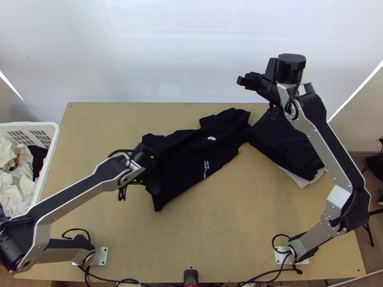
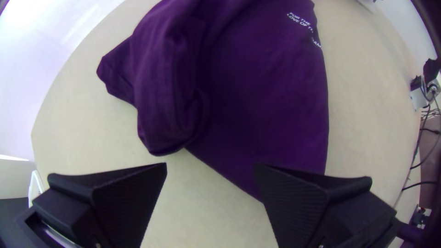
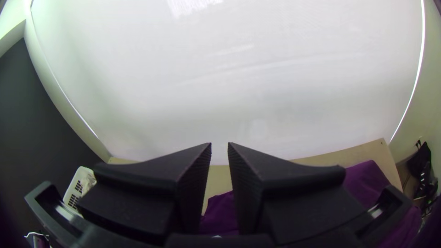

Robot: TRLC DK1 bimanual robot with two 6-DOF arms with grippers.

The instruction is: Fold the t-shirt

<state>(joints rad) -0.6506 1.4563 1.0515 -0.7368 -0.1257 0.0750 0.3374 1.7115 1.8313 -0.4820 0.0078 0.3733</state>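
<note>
"Light wooden table [image 1: 215,229], black cloth t-shirt [image 1: 191,158] rumpled toward twelve o'clock. Jaws?"

"Black left gripper [image 1: 150,173]: wide apart, empty, at the shirt's eight o'clock. Black right gripper [image 1: 245,80]: slightly parted, empty, one o'clock."

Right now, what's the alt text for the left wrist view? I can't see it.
The left gripper, open, at one end of a dark t-shirt on a light wooden table. The shirt is bunched in thick folds along one side and flatter along the other, where small white lettering shows.
</note>
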